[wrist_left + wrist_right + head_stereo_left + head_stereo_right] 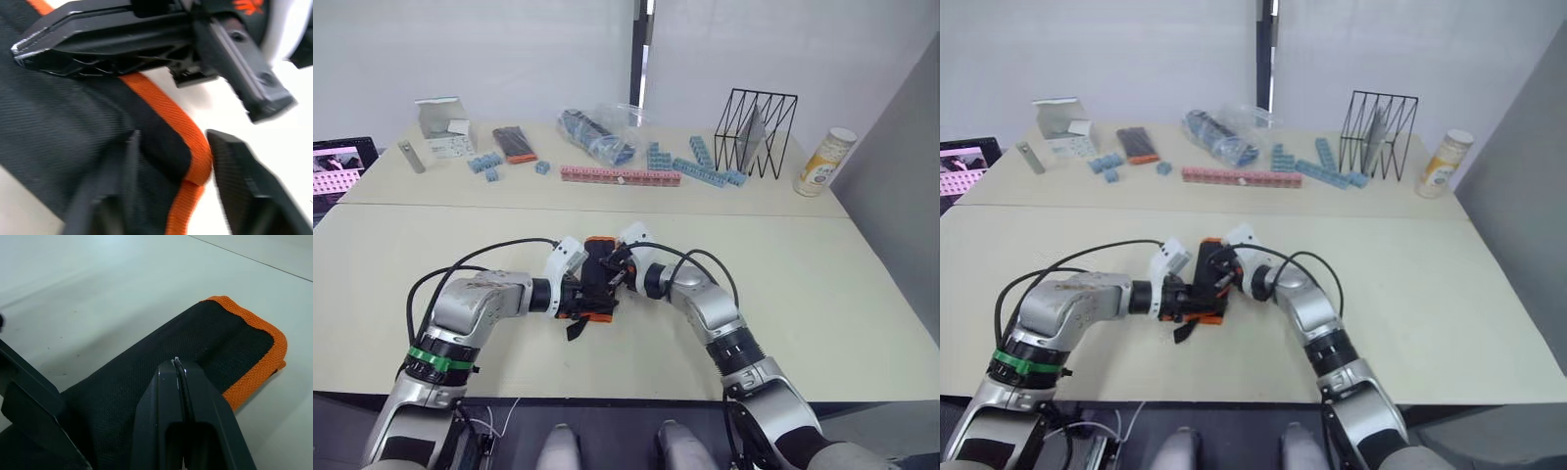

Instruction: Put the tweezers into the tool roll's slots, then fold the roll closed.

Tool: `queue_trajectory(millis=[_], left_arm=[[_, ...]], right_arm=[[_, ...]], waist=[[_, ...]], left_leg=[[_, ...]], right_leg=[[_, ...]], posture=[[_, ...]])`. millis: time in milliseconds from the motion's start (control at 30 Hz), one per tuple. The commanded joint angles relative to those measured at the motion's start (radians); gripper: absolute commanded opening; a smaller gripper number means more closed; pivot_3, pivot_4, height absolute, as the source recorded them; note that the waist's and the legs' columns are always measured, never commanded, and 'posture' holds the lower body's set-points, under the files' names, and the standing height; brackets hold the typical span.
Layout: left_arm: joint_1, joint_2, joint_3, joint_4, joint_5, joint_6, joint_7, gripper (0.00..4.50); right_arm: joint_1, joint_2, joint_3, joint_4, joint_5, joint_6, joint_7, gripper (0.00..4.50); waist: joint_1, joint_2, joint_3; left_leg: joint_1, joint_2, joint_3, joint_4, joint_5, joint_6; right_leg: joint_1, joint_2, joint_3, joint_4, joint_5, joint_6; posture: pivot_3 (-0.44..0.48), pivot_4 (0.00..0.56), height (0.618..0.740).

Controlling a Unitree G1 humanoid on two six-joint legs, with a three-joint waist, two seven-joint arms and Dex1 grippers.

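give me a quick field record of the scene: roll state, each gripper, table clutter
roll: black fabric tool roll with orange edging, folded shut on the near table, between both grippers
left gripper: open, fingers either side of the roll's orange edge
right gripper: shut, fingertips over the roll's black fabric
tweezers: none visible
far table: pink brick strip, blue bricks, black wire rack, yellow canister, small open box

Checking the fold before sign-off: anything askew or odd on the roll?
Mostly tidy: the tool roll is folded shut between the left hand and right hand. One black strap trails loose from its near edge onto the table.
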Motion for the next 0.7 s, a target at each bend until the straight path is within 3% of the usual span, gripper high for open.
queue_trajectory(millis=[33, 267, 367, 400, 700], left_arm=[[0.045, 0.065, 0.035, -0.002, 0.006, -0.069, -0.066, 3.8], [0.061, 0.051, 0.083, 0.146, 0.049, -0.433, -0.226, 3.8], [0.037, 0.025, 0.084, 0.202, 0.045, -0.501, -0.281, 3.8], [0.025, 0.013, 0.088, 0.217, 0.031, -0.505, -0.304, 3.26], [-0.072, -0.027, 0.084, 0.351, 0.015, -0.49, -0.411, 0.34]], right_arm=[[0.001, -0.003, -0.008, 0.008, -0.003, -0.008, 0.005, 0.0], [-0.001, 0.012, -0.004, 0.016, -0.006, -0.013, 0.007, 0.0], [0.0, 0.012, -0.004, 0.013, -0.007, -0.011, 0.008, 0.0], [0.002, 0.012, -0.003, 0.009, -0.007, -0.009, 0.008, 0.0], [0.013, 0.01, 0.003, -0.013, -0.009, 0.005, 0.005, 0.0]], waist=[[-0.007, 0.0, 0.0], [0.001, 0.001, 0.001], [0.003, 0.001, 0.001], [0.003, 0.001, 0.001], [-0.004, 0.001, 0.001]], left_leg=[[0.0, 0.0, 0.0, 0.0, 0.0, 0.0], [-0.001, 0.0, 0.0, 0.0, 0.0, 0.0], [-0.002, 0.0, 0.0, 0.0, 0.0, 0.0], [-0.002, 0.0, 0.0, 0.0, 0.0, 0.0], [-0.003, 0.0, 0.0, 0.0, 0.0, 0.0]], right_leg=[[0.0, 0.0, 0.0, 0.0, 0.0, 0.0], [-0.001, 0.0, 0.0, -0.001, 0.0, 0.0], [-0.001, 0.0, 0.0, -0.001, 0.0, 0.0], [-0.001, 0.0, 0.0, -0.001, 0.0, 0.0], [-0.002, 0.0, 0.0, 0.0, 0.0, 0.0]], posture=[[0.0, 0.15, 0.663], [0.0, 0.15, 0.663], [0.0, 0.15, 0.663], [0.0, 0.15, 0.663], [0.0, 0.15, 0.663]])
